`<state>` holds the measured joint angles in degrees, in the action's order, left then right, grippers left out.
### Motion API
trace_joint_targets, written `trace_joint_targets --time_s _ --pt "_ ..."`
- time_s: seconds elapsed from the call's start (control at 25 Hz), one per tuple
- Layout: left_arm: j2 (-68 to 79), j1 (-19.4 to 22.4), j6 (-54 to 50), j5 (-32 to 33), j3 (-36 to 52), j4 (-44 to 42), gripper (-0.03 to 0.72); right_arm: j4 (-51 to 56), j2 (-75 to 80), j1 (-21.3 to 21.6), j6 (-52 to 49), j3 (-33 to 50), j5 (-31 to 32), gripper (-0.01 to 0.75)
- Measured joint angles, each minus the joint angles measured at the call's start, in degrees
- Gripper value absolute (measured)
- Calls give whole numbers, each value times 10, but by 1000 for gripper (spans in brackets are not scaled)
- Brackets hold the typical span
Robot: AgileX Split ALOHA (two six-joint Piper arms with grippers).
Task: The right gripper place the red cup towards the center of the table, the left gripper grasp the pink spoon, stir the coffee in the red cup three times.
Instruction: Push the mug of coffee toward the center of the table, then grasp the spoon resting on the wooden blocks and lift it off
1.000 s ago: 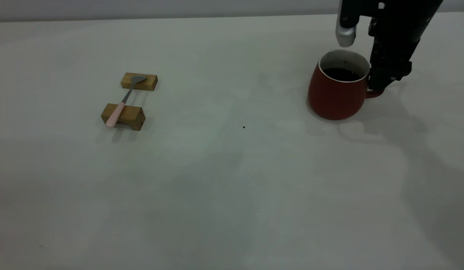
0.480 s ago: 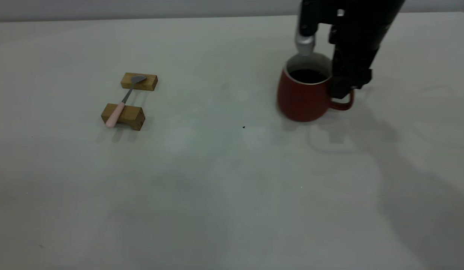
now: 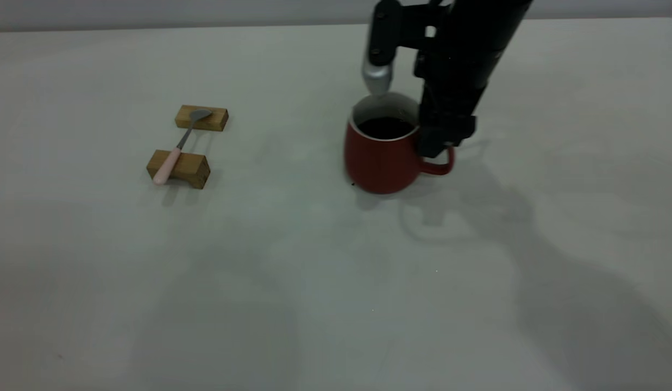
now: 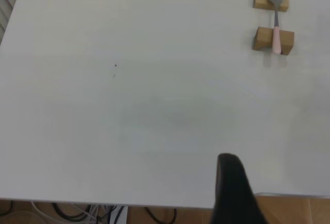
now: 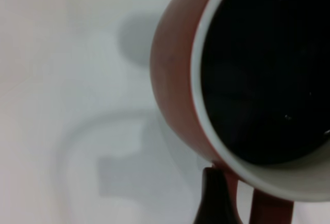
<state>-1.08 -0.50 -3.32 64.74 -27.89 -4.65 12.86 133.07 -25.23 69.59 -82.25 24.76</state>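
Table (image 3: 314, 282): right gripper (image 3: 436, 152) grips red cup (image 3: 382, 160); wrist shows coffee (image 5: 263, 69).

The right gripper (image 3: 441, 149) hides the top of the red cup's (image 3: 382, 163) handle at upper centre-right. The right wrist view's edges cut off the cup.

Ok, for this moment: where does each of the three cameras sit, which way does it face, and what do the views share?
Exterior view: outside the rig, looking down across the table; shows the right gripper at the handle of the red cup.
Left wrist view: high above the table's edge, looking down; one black finger of the left gripper shows.
Right wrist view: right above the red cup, looking into the coffee; a dark fingertip shows.
Shared: exterior and left wrist views both show the pink spoon on two wooden blocks.
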Motion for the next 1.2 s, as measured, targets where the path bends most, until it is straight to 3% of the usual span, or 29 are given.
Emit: trace_joint_targets --time_s 0.4,0.56,0.72,0.84,1.08,1.2 --pt "0 0 0 0 0 0 523 68 0 -15 -6 0 -2 593" --pt "0 0 0 0 0 0 523 71 -23 -10 -33 0 43 593" --pt "0 0 0 0 0 0 523 55 -99 1 -115 0 114 593" --pt "0 0 0 0 0 0 523 22 -177 8 -234 0 188 593" --pt "0 0 0 0 0 0 523 -89 -345 12 -497 0 400 593" --pt "0 0 0 0 0 0 523 -122 -412 12 -588 1 446 593"
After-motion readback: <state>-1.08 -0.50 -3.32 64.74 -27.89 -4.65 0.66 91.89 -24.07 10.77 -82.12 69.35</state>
